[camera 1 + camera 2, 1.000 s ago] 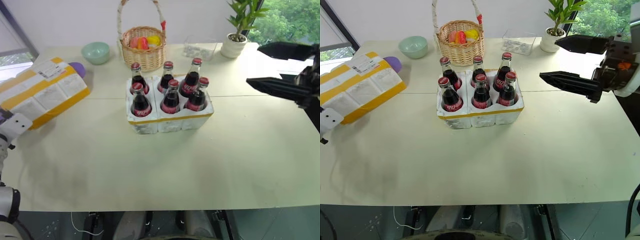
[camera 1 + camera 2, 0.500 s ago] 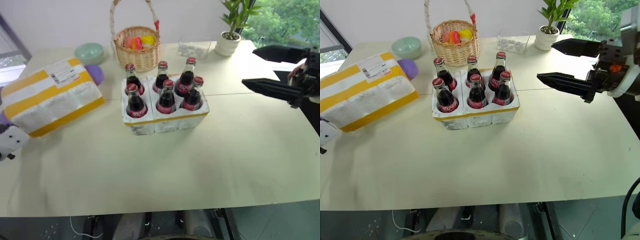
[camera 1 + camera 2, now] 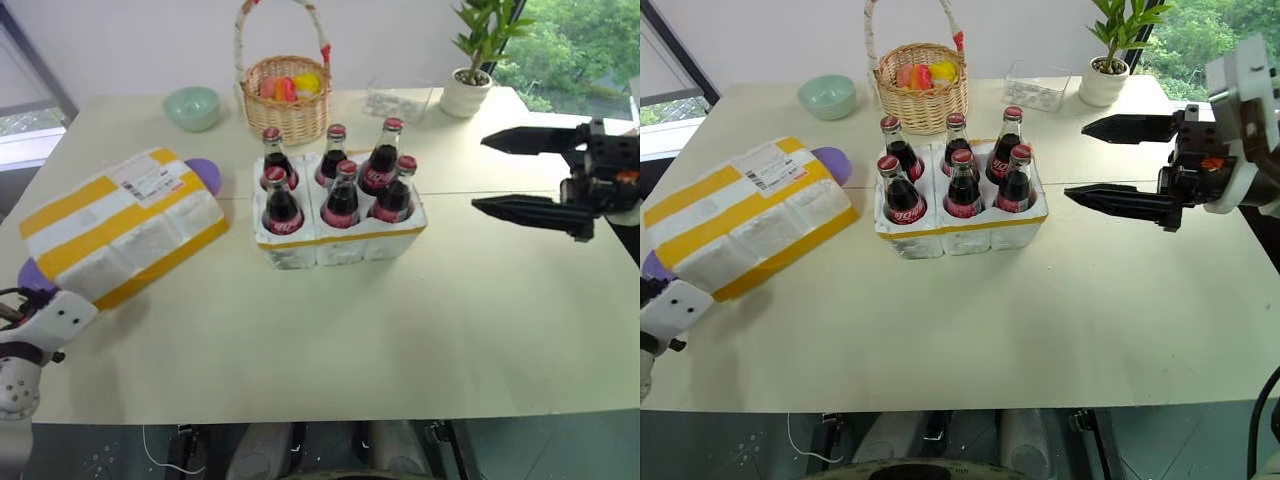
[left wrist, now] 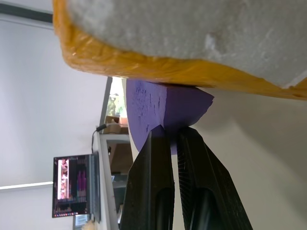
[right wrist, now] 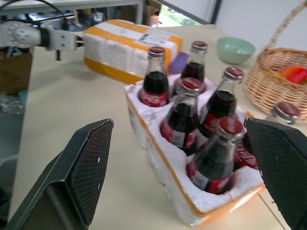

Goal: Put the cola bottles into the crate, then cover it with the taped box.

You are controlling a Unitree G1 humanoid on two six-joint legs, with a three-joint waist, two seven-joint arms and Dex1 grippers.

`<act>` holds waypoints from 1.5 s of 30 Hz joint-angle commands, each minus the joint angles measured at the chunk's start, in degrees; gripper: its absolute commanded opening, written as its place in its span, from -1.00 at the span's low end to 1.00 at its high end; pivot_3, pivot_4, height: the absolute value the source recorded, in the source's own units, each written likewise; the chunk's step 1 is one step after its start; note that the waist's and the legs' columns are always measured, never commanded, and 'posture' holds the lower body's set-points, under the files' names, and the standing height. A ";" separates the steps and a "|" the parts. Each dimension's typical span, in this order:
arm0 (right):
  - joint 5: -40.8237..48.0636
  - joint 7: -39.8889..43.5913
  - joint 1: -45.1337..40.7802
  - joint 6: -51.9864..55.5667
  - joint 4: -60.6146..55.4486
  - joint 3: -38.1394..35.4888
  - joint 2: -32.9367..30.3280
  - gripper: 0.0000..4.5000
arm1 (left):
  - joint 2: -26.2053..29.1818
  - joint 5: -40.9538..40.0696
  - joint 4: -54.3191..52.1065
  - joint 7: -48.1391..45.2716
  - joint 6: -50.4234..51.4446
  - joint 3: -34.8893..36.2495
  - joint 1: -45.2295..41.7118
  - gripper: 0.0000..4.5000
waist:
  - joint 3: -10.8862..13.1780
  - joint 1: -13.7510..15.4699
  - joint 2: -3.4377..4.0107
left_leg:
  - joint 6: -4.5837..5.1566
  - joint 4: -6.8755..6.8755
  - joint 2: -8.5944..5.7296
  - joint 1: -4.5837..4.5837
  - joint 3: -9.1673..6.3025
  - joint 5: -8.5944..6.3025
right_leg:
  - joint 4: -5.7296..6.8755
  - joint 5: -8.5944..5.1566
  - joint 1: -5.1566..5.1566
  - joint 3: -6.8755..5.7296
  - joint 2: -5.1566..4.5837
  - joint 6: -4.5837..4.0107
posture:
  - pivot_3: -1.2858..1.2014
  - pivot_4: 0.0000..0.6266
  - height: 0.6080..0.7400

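While all six cola bottles (image 3: 953,180) are standing upright in the wells of the crate (image 3: 960,230) at the table's (image 3: 1040,330) middle, the left gripper (image 4: 173,141) is pinching a purple piece (image 4: 153,110) under the taped box (image 3: 745,215), which is tilting above the table left of the crate. Right of the crate, the right gripper (image 3: 1100,163) is hovering with fingers spread wide, holding nothing.

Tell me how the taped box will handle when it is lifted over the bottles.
The taped box is wider than the crate, so it will probably swing or tilt if carried from one end. Its glossy tape bands may be slippery. The left end effector pinches only a purple piece beneath it, so that hold looks weak.
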 commanded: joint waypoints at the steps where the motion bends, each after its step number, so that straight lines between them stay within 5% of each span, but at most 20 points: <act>1: 0.85 -0.16 -0.22 0.19 -1.71 -2.39 -1.23 1.00 | 0.06 1.46 -0.30 -0.09 -0.54 -0.08 -0.90 -0.99 | -0.01 -0.03 -0.02 | 0.00 0.00 0.00 0.00 0.00 0.00 | 0.00 0.00 0.00 0.00 0.00 0.00 | 0.03 -0.52 0.97; 2: 0.89 -0.36 -0.10 0.35 -1.89 -2.53 -1.19 1.00 | -0.11 1.38 -0.19 -0.25 -0.55 -0.14 -1.18 -0.99 | -0.01 -0.03 -0.02 | 0.00 -0.01 0.01 0.00 0.00 0.00 | 0.00 0.00 -0.01 0.00 0.00 0.00 | 0.03 -0.52 0.97; 4: 0.98 -0.69 0.11 0.47 -2.13 -2.76 -1.11 1.00 | -0.22 1.58 0.03 -0.39 -0.45 -0.28 -1.70 -0.67 | -0.01 -0.03 -0.02 | 0.00 -0.02 0.01 0.00 0.01 -0.01 | 0.00 0.00 -0.02 0.00 0.00 0.00 | 0.03 -0.52 0.97; 9: 1.37 -2.02 0.39 0.75 -2.59 -3.39 -0.79 1.00 | 0.16 3.06 1.18 -0.19 -0.19 -0.71 -1.97 0.42 | -0.01 -0.02 -0.02 | -0.01 -0.02 0.02 0.00 0.02 -0.02 | 0.00 0.00 -0.02 0.01 0.00 0.00 | 0.03 -0.52 0.97; 34: 3.25 -6.33 1.93 1.95 -4.69 -6.08 -0.57 1.00 | 5.38 6.73 25.37 4.49 -12.02 -11.04 -20.78 0.42 | -0.07 0.04 -0.07 | 0.04 -0.02 0.03 0.00 0.10 -0.04 | 0.00 0.01 -0.05 0.01 -0.02 0.02 | 0.03 -0.52 0.97; 37: 2.80 -6.56 2.61 1.63 -4.92 -6.56 -0.59 1.00 | 5.62 6.76 26.55 4.56 -12.84 -11.58 -22.10 0.04 | -0.10 0.09 -0.06 | 0.03 -0.01 0.03 0.00 0.10 -0.04 | 0.02 0.02 -0.05 0.00 -0.02 0.02 | 0.03 -0.52 0.97; 40: 3.34 -6.48 3.31 2.22 -4.91 -7.08 -0.73 1.00 | 5.88 6.75 27.33 4.64 -12.73 -11.60 -22.93 -0.60 | -0.13 0.14 -0.04 | 0.03 -0.01 0.03 0.03 0.10 -0.05 | 0.03 0.02 -0.02 0.00 -0.02 0.02 | 0.03 -0.52 0.97; 45: 4.85 -5.82 4.53 4.21 -4.66 -8.35 -1.59 1.00 | 8.02 5.50 28.60 3.90 -12.73 -10.13 -24.62 -0.60 | -0.14 0.00 -0.04 | 0.04 -0.02 0.03 0.03 0.11 -0.04 | 0.03 0.02 -0.04 0.00 -0.02 0.02 | 0.03 -0.52 0.97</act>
